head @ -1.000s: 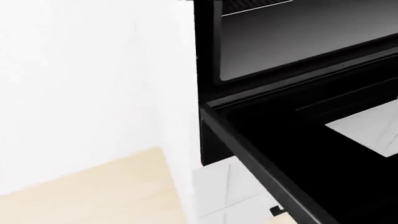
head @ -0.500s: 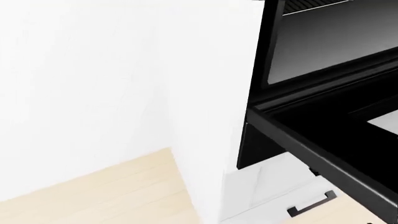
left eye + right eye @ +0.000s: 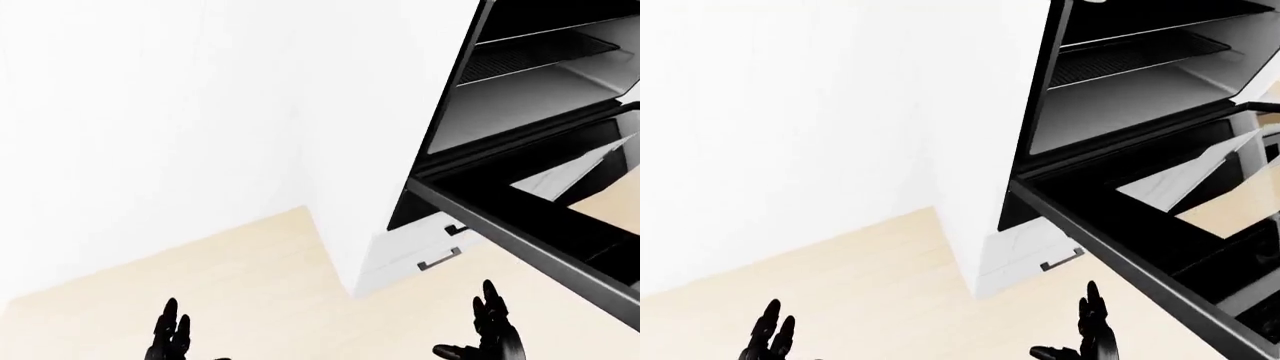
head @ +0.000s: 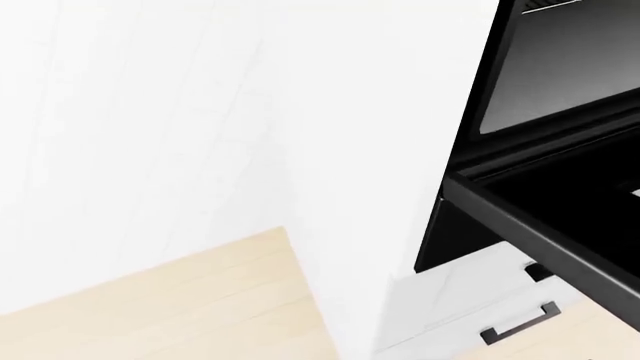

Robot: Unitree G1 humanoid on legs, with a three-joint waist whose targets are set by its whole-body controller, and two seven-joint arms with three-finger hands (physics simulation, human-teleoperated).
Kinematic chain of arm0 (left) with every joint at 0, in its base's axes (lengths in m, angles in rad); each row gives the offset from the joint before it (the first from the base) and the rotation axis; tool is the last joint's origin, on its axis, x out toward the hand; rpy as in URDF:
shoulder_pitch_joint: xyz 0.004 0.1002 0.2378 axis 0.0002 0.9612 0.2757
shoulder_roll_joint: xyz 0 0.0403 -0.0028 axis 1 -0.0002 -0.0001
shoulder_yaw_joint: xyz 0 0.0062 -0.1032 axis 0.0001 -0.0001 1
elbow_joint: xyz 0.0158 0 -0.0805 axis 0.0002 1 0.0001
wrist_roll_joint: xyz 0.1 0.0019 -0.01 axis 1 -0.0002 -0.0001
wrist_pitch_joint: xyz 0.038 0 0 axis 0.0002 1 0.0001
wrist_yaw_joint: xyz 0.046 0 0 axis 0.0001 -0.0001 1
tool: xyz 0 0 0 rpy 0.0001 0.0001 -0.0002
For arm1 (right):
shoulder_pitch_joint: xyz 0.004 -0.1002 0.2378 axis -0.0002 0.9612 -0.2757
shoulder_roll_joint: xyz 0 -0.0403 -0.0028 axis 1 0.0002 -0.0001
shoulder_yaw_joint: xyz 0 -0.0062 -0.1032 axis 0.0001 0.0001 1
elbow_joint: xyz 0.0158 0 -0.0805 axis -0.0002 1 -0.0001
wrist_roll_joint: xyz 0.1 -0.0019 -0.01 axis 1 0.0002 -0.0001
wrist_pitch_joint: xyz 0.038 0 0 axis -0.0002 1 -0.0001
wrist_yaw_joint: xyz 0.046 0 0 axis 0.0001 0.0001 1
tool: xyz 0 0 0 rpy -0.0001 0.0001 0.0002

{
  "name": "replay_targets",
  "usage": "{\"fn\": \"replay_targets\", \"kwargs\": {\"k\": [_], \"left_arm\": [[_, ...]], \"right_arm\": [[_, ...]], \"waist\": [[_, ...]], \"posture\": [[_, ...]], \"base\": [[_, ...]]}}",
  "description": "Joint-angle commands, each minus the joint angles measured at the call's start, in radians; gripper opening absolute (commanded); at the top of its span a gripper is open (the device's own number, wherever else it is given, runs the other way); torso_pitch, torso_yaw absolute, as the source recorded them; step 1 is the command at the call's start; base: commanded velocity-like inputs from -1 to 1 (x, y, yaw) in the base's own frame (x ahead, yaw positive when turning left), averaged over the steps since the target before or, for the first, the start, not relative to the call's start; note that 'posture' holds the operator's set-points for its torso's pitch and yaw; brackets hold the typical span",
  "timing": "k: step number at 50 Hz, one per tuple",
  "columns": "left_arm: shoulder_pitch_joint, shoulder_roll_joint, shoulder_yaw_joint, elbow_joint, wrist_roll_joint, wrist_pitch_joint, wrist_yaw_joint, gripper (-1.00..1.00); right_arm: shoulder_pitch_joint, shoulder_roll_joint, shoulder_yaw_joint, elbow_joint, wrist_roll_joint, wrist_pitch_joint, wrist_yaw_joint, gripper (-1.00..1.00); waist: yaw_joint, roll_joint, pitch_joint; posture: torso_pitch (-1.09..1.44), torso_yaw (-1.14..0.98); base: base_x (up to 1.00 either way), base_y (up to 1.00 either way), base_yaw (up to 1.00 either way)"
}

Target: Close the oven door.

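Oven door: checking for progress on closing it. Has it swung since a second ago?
No. The oven door still hangs open against the white cabinet; both slid right together, so the camera moved.

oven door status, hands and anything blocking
Left hand and right hand open, low, touching nothing. Oven door hangs fully open. Nothing between hands and door.

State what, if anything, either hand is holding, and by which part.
Nothing is held. The left hand and right hand are both empty with fingers open above the floor, clear of the open oven door.
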Motion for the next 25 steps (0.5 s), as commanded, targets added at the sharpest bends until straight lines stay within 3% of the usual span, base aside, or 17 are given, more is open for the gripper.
{"fn": "replay_targets", "kwargs": {"k": [1, 8, 9, 11, 17, 25], "left_arm": [[-0.008, 0.012, 0.005, -0.018, -0.003, -0.025, -0.003, 1.0], [-0.007, 0.012, 0.005, -0.021, -0.005, -0.026, -0.002, 1.0], [-0.006, 0.013, 0.005, -0.021, -0.005, -0.026, -0.003, 1.0], [-0.007, 0.013, 0.004, -0.021, -0.005, -0.025, -0.003, 1.0], [0.0, 0.009, -0.013, -0.009, 0.028, -0.005, 0.024, 1.0], [0.03, -0.001, 0.002, 0.01, 0.048, 0.014, 0.016, 1.0]], "right_arm": [[-0.008, -0.018, -0.002, -0.02, 0.013, -0.032, -0.005, 1.0], [-0.006, -0.018, 0.001, -0.019, 0.023, -0.015, 0.001, 1.0], [-0.005, -0.019, 0.006, -0.018, 0.016, -0.013, -0.009, 1.0], [-0.006, -0.018, 0.004, -0.019, 0.022, -0.008, 0.0, 1.0], [-0.004, -0.017, 0.004, -0.019, 0.027, 0.0, 0.008, 1.0], [0.004, -0.017, 0.002, -0.016, 0.024, 0.01, 0.002, 1.0]], "waist": [[0.0, 0.002, -0.013], [-0.001, 0.005, -0.016], [-0.003, 0.009, -0.03], [0.0, 0.013, -0.006], [-0.002, 0.022, 0.005], [-0.006, 0.028, 0.013]], "posture": [[0.0, 0.0], [0.0, 0.0], [0.0, 0.0], [0.0, 0.0], [0.0, 0.0], [0.0, 0.0]], "base": [[0.0, 0.0, 0.0], [0.0, 0.0, 0.0], [0.0, 0.0, -0.08], [0.0, 0.0, -0.16], [0.0, 0.0, -0.14], [0.0, 0.0, -0.09]]}}
